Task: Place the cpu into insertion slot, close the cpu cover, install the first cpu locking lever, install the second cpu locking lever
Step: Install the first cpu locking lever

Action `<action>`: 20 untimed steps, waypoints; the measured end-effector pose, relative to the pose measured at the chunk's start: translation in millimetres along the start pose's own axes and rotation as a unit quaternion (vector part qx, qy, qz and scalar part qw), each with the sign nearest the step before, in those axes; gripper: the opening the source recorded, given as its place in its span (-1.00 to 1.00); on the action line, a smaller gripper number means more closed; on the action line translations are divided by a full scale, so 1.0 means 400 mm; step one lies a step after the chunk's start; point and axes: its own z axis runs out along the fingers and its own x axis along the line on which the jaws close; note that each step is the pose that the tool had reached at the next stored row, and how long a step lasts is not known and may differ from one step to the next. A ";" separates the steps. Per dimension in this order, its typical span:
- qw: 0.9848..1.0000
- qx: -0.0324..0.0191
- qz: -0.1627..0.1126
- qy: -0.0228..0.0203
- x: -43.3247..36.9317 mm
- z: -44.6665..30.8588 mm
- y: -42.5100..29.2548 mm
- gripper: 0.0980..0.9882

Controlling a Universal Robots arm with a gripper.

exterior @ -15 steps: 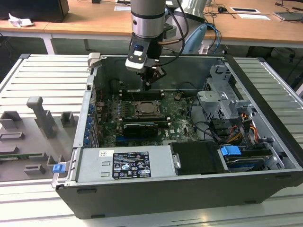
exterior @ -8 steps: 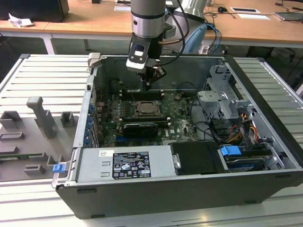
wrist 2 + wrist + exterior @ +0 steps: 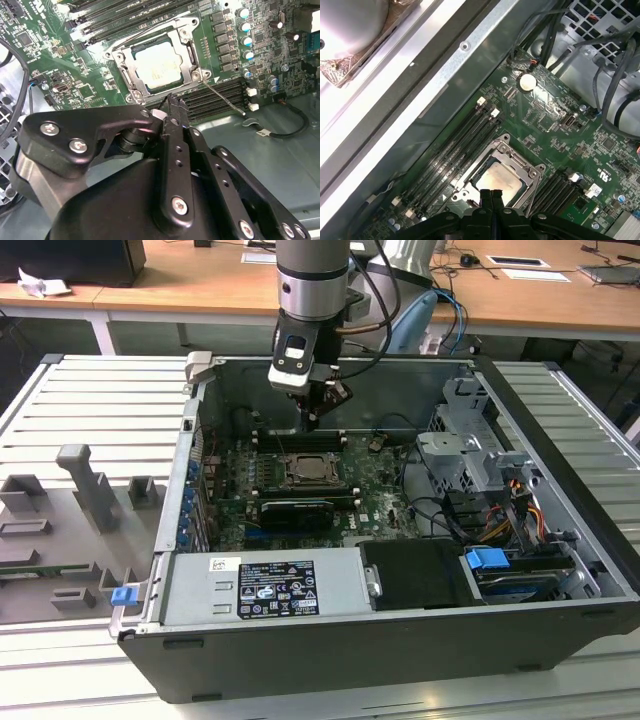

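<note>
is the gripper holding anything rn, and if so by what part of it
Nothing is held: the gripper has its jaws shut on each other, empty. The cpu sits apart from it, inside the cpu cover frame.

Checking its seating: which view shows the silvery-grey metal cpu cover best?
Second wrist view: almost the whole silvery-grey square cpu cover shows. In the first wrist view black gripper fingers hide one edge; the exterior view sees it from afar.

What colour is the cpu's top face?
The cpu is pale silver-grey, clearest in the second wrist view.
</note>
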 end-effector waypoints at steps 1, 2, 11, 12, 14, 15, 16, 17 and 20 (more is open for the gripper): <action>1.000 0.000 -0.002 0.000 0.000 0.000 0.000 -0.98; 1.000 0.000 -0.004 0.000 0.000 0.000 0.000 -0.98; 1.000 0.000 -0.021 0.001 0.000 0.000 0.000 -0.98; 1.000 0.000 -0.023 0.001 0.000 0.000 0.000 -0.98; 1.000 0.000 -0.027 0.002 0.000 0.000 0.000 -0.98; 1.000 0.000 -0.028 0.002 0.000 0.000 0.000 -0.98; 1.000 0.000 -0.029 0.002 0.000 0.000 0.000 -0.98; 1.000 0.000 -0.030 0.002 0.000 0.000 0.000 -0.98; 0.999 0.000 -0.034 0.002 0.000 0.000 0.000 -0.98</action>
